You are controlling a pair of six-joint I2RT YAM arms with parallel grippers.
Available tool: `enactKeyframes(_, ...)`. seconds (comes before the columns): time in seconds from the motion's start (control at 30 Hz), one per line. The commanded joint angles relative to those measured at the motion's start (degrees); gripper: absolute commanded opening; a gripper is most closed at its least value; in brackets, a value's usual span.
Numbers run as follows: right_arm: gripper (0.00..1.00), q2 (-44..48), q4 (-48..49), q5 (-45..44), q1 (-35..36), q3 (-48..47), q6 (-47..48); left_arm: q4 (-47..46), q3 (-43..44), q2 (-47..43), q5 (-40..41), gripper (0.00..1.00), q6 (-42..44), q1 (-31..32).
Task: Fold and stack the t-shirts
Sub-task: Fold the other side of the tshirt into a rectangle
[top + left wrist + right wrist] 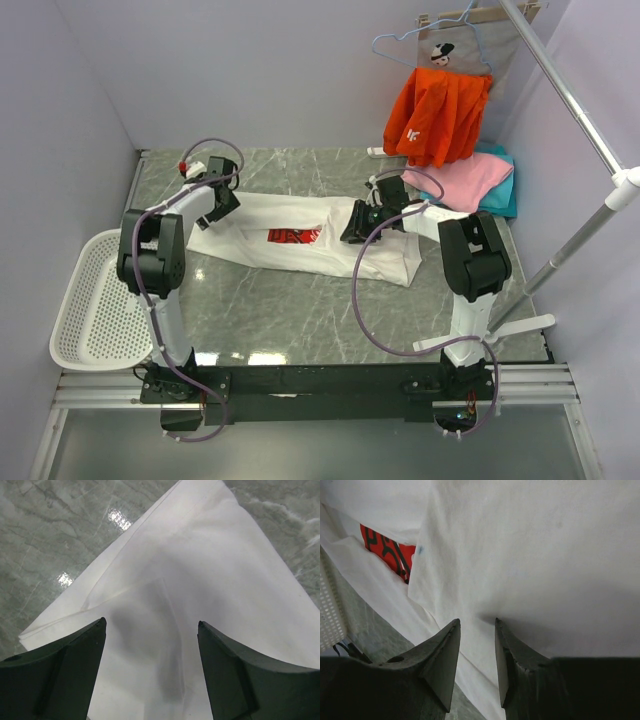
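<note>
The white t-shirt (260, 225) lies flat across the middle of the marble table, partly folded, with its red chest print (293, 236) showing at the centre. My left gripper (222, 200) hovers over the shirt's left end, jaws wide open with only white cloth (200, 555) below them (151, 622). My right gripper (355, 225) is low over the folded right part, its jaws open by a narrow gap (477, 622), tips at the cloth (545, 540) and nothing between them. The red print (385, 550) peeks out beside the fold. The pink t-shirt (465, 180) lies on the teal one (500, 195) at the back right.
An orange garment (438, 115) hangs from a hanger on the rack pole (570, 100) at the back right. A white perforated basket (90, 300) sits at the table's left edge and shows in the right wrist view (330, 615). The rack's foot (520, 325) stands by the right arm.
</note>
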State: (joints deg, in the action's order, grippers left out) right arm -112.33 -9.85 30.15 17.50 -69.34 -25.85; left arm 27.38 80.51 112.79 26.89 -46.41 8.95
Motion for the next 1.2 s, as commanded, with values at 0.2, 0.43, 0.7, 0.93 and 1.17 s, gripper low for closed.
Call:
enactKeyframes(0.2, 0.41, -0.78, 0.62, 0.70, 0.26, -1.76, 0.71, 0.83, 2.28, 2.69, 3.43, 0.77, -0.70, 0.19)
enactKeyframes(0.43, 0.40, -1.48, 0.18, 0.08, 0.26, -2.03, 0.71, 6.45, 4.39, 2.96, 6.49, 0.01, -1.92, 0.19)
enactKeyframes(0.7, 0.40, -1.31, 0.09, -0.09, 0.34, -2.11, 0.89, 13.48, 4.04, -3.71, 3.08, 0.01, 0.27, 0.54)
enactKeyframes(0.93, 0.40, -0.43, 0.35, 0.26, 0.26, -1.94, 0.88, 22.45, -0.43, -10.73, -0.35, 0.01, -1.13, 2.91)
enactKeyframes(1.17, 0.40, 0.10, 0.09, 0.35, 0.26, -1.59, 0.88, 28.08, -11.42, -19.09, -2.28, 0.01, -9.47, 6.87)
